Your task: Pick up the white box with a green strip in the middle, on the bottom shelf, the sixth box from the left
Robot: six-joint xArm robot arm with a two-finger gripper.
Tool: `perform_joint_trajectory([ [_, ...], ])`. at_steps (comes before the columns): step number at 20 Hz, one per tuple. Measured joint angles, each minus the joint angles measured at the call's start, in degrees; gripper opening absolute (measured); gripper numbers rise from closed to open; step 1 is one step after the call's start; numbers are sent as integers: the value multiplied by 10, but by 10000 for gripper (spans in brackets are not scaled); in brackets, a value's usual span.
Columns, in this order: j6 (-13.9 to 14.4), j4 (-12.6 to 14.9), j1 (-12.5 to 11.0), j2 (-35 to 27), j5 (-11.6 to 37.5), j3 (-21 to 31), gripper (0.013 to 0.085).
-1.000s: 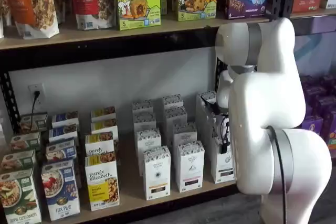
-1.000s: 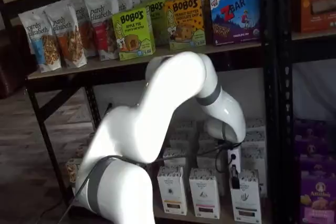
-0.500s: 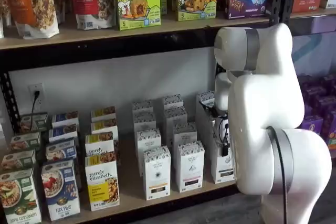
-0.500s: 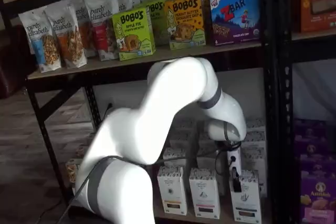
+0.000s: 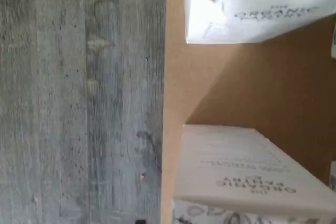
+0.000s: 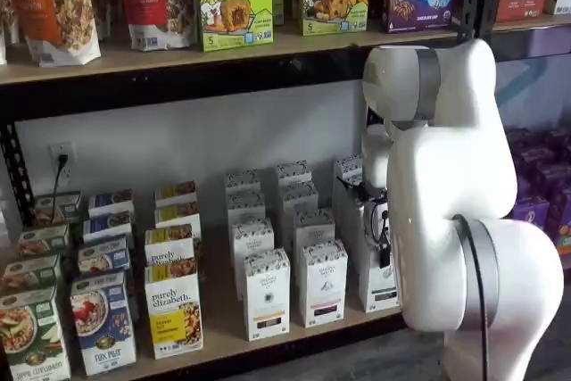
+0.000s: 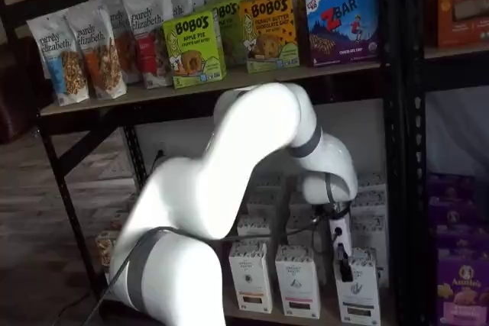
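- Down at the bottom shelf (image 6: 219, 314), the white box (image 6: 378, 279) stands upright at the front edge, at three o'clock of the other white cartons (image 6: 267, 294) in the front row.
- My gripper (image 7: 343, 263) hangs at twelve o'clock of that box's speckled top, close against it; I cannot tell whether it touches the carton.
- Only one black finger (image 7: 344, 262) shows in each shelf view, so no gap can be seen there. My jaws are spread as wide as they go and hold nothing.
- My white arm (image 6: 455, 185) fills the three o'clock side of a shelf view and hides the box's right edge.
- Looking down from my wrist, two white cartons (image 5: 236, 174) stand apart on tan board, with grey floor (image 5: 79, 103) beyond its edge. I cannot tell which carton is which.
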State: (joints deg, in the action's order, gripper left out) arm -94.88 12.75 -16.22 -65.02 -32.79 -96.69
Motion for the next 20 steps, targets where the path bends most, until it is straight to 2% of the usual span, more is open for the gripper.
perform_joint_trajectory([
  [2,2,1,2,1,0,3,850],
  [4,1,-3,3,2,4,7,770],
  [6,-2,-6,3,5,11,13,770],
  [9,-2,-7,3,8,18,20,690],
  [15,-3,-8,3,17,35,36,690],
  [16,-2,-8,3,18,35,38,650],
  [17,-1,-7,3,20,36,40,650],
  [20,-2,-9,4,24,37,46,570],
])
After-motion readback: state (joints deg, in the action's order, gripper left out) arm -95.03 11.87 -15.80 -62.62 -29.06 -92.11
